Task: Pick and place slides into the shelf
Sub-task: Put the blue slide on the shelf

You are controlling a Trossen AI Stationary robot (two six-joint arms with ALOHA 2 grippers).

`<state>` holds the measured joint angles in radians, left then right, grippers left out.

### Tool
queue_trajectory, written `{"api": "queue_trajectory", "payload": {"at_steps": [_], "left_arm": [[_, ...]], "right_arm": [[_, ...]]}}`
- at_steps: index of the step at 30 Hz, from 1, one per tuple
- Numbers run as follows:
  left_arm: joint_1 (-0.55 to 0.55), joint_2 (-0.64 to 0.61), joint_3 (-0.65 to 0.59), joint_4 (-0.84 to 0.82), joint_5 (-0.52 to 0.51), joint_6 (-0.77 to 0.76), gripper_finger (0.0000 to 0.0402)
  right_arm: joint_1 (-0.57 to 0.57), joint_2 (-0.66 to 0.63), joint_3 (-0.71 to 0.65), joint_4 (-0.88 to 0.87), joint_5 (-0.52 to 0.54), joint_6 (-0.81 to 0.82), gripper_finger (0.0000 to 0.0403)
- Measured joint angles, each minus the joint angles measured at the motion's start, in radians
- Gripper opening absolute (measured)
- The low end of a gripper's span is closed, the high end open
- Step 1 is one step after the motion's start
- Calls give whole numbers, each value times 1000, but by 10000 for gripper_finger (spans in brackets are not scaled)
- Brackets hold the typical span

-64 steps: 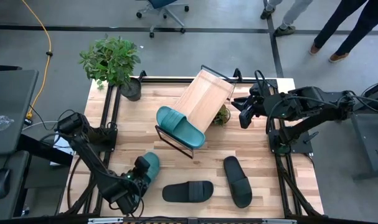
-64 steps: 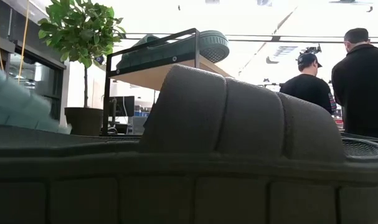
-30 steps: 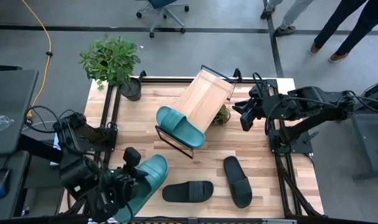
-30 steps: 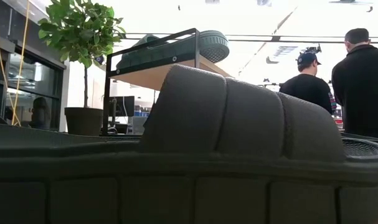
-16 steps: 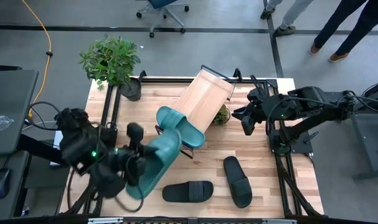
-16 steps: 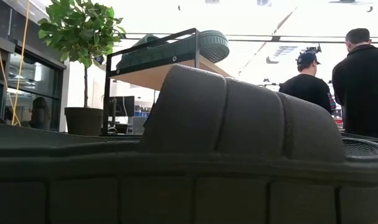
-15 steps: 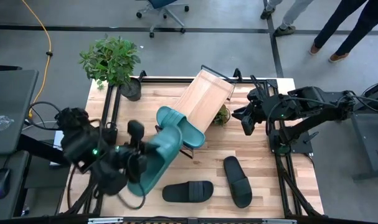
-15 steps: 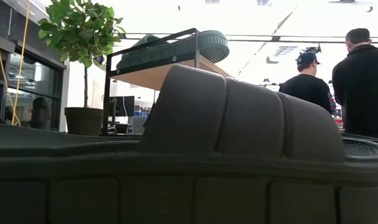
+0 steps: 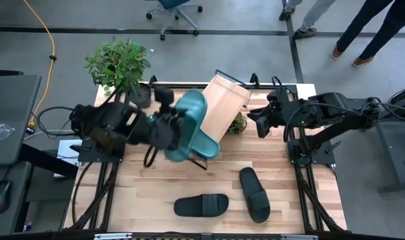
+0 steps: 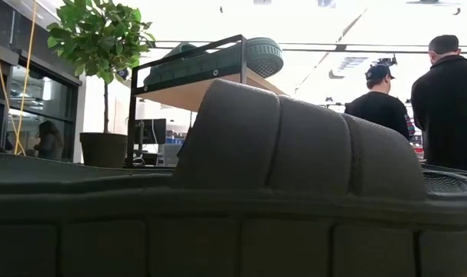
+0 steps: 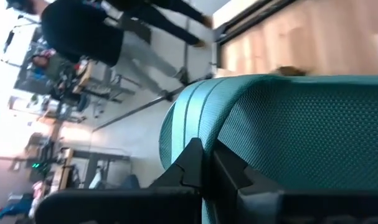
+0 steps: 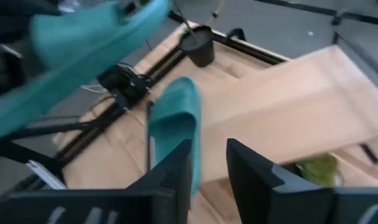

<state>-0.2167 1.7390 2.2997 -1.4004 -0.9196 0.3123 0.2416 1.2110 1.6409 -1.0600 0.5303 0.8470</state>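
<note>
left gripper (image 9: 167, 127) is clamped on a teal slide (image 9: 189, 123) held up over the shelf (image 9: 219, 107), hiding the other teal one parked on its low edge, two black slides (image 9: 201, 205) lie on the table (image 9: 282, 180), right gripper (image 9: 262, 120) hangs beside the shelf, fingers apart.

Teal slides (image 9: 189, 127), black slides (image 9: 255, 193), light wooden shelf (image 9: 223, 100).

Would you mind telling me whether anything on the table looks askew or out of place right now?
The shelf sits skewed on the table. Two black slides lie at odd angles near the front edge. Otherwise nothing looks damaged; the left gripper holds a teal slide aloft.
</note>
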Motion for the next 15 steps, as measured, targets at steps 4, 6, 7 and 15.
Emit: {"api": "queue_trajectory", "payload": {"at_steps": [4, 6, 7, 15], "left_arm": [[98, 0, 0, 89, 0, 67, 0], [142, 0, -2, 126, 0, 90, 0], [163, 0, -3, 143, 0, 102, 0], [285, 1, -5, 204, 16, 132, 0]], "right_arm": [[-40, 7, 0, 99, -61, -44, 145], [-66, 7, 0, 141, -75, -51, 173], [-79, 6, 0, 157, -75, -57, 186], [-198, 28, 0, 306, -133, -59, 250]]}}
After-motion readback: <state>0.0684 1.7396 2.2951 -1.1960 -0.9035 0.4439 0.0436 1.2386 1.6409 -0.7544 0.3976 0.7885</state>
